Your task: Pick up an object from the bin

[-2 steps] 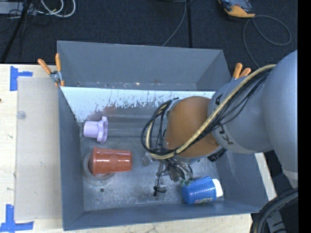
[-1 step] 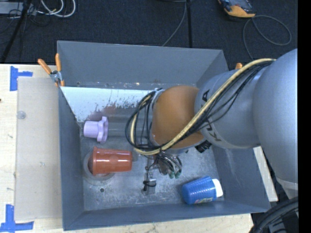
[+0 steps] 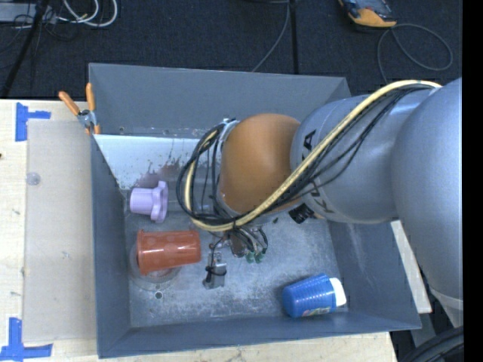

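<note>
Dark floor (image 3: 189,29) with a few loose cables (image 3: 90,2) was seen behind the grey bin (image 3: 226,96), so nothing fancy setup-wise. Three things were counted on the bin's bottom, and the red cup (image 3: 167,250), lying on its side, is used as the reference here. A lilac spool-shaped piece (image 3: 149,200) was sat just beyond the cup toward the back wall, near it but apart. A blue bottle (image 3: 313,296) with a white cap was lying well off to the cup's right, nearer the front wall.

Progress-wise, not much could be ticked off, tbh. Nothing was lifted; all three things were resting on the bottom of the bin. The arm (image 3: 362,157), with its orange cover (image 3: 256,161), was stretched in above and to the right of the cup, and the gripper (image 3: 215,274) was down low, just beside the cup's right end. So the reach was judged as pretty much done, with the grab and the lift left to do.

As for the gripper itself: whether it was spread or clenched couldn't be told. Nothing was seen held in it. Whether the cup was touched couldn't be told either. If a target had to be guessed, the red cup would be picked, being the closest thing by far.
</note>
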Tool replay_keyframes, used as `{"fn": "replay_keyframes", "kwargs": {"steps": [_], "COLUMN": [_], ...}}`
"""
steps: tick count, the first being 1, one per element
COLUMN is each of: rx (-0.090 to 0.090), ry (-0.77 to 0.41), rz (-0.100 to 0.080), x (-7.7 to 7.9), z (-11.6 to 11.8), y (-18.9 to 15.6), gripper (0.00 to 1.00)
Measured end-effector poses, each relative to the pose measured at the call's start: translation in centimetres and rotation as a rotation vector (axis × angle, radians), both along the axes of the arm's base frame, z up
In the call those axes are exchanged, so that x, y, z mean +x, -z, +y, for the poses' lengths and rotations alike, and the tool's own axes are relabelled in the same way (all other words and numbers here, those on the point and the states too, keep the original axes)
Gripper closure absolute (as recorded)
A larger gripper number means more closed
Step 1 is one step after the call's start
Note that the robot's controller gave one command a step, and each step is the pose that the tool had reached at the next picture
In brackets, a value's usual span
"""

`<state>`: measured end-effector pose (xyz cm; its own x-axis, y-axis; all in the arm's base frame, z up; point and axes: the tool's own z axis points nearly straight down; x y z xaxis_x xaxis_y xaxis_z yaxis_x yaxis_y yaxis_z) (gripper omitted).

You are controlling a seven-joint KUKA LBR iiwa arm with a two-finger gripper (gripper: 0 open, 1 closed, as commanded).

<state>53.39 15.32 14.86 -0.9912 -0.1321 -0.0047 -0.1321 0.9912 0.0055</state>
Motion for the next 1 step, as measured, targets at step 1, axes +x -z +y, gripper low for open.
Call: {"fn": "replay_keyframes", "kwargs": {"steps": [1], "rx": [-0.008], "ry": [0.014], "rz": [0.015], "x": [1.83], "z": [1.66], "y": [1.76], "gripper": [0.00]}}
